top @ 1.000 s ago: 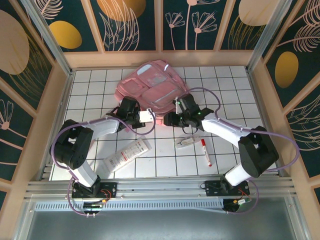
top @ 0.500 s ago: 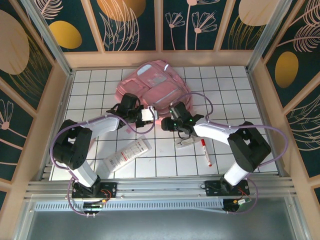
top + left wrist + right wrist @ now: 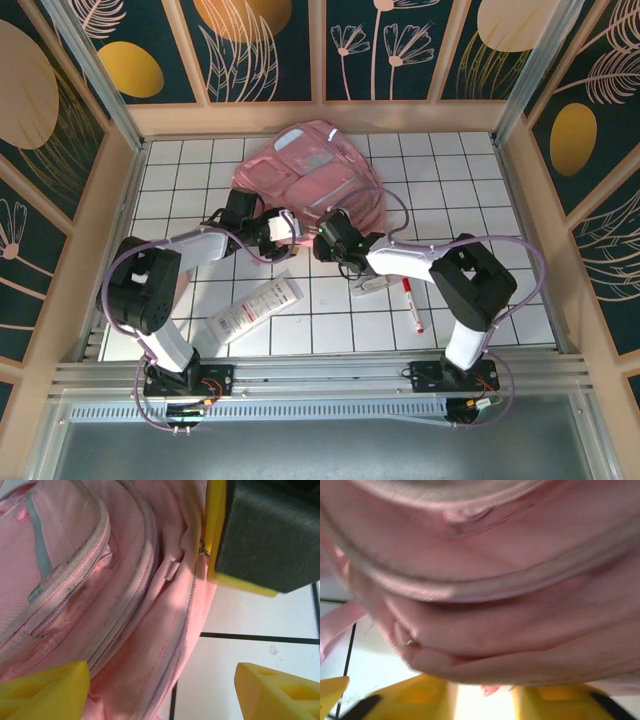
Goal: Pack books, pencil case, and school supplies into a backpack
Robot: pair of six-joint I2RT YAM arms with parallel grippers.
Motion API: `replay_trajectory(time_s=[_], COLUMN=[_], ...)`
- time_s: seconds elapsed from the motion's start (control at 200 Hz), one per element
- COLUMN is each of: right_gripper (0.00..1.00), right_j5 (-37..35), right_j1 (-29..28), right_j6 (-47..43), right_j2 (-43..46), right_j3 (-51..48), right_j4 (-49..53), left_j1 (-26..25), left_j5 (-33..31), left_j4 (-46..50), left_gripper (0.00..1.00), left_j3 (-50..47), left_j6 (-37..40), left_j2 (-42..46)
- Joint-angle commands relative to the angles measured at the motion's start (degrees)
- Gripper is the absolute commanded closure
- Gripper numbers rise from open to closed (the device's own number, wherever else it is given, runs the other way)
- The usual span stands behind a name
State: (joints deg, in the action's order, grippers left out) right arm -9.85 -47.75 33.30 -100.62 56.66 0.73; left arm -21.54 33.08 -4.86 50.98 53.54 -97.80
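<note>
Well, from above, both arms reach in to the near edge of the pink backpack (image 3: 310, 170), which lies flat at the far middle of the tiled table (image 3: 450, 200). The left gripper (image 3: 285, 228) and right gripper (image 3: 320, 240) sit just beside each other at that edge. Nearer the bases lie a white marker with a red cap (image 3: 410, 305), a small pale item (image 3: 372, 283) and a long white flat packet (image 3: 255, 308), all well apart from the bag.

At the left wrist, the yellow fingertips (image 3: 45, 687) stand wide apart over the bag's lower seam and the table, gripping nothing. A dark yellow-edged block (image 3: 265, 530), likely the other arm's finger, presses against the fabric right by a zip puller (image 3: 202, 547).

At the right wrist, the yellow fingers (image 3: 427, 700) are fairly close together under a bulge of pink cloth. A scrap of pink hangs in the gap, but I cannot tell whether it is pinched.

I'd say they are working at opening a pocket, with nothing packed yet. Next, one arm needs a firm hold on the puller while the other steadies the fabric.
</note>
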Motion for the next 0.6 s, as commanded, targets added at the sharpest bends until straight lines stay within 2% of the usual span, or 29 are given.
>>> replay_trajectory(time_s=[0.0,0.055,0.125,0.19,0.355,0.415,0.435,0.52,0.596], right_gripper=[0.78,0.81,0.90,1.00,1.00,1.00,1.00,1.00,1.00], right_j5=[-6.1,-6.8,-7.3,-8.1,-5.9,-4.5,-3.9,-2.1,-2.2], right_j1=[-0.2,-0.3,-0.5,-1.1,-2.0,-2.4,-2.5,-2.5,-2.4], right_j6=[2.3,2.8,2.9,2.5,0.7,0.0,-0.3,-0.1,0.4], right_j2=[-1.2,-1.7,-2.1,-1.8,0.9,2.5,3.0,4.9,6.5], right_j3=[1.9,2.3,2.6,2.7,2.2,2.0,1.9,2.0,1.7], right_j4=[1.1,1.5,1.7,1.6,0.9,1.0,1.1,2.6,4.8], left_j1=[-0.2,-0.3,-0.6,-1.3,-2.5,-3.4,-3.6,-4.1,-4.1], left_j5=[0.2,0.0,-0.2,-2.8,-7.4,-9.5,-10.2,-12.8,-14.5], left_j4=[-1.5,-1.5,-0.9,-3.1,-9.7,-9.9,-9.7,-9.1,-10.5], left_gripper=[0.25,0.25,0.26,0.26,0.27,0.31,0.35,0.62,0.92], left_j3=[2.0,1.8,1.6,1.2,0.0,0.4,0.7,1.6,1.1], left_j6=[2.8,4.2,7.8,7.3,4.5,5.5,5.8,6.2,5.4], left_j2=[-2.7,-3.0,-3.5,-3.9,-4.7,-5.5,-5.8,-7.1,-7.2])
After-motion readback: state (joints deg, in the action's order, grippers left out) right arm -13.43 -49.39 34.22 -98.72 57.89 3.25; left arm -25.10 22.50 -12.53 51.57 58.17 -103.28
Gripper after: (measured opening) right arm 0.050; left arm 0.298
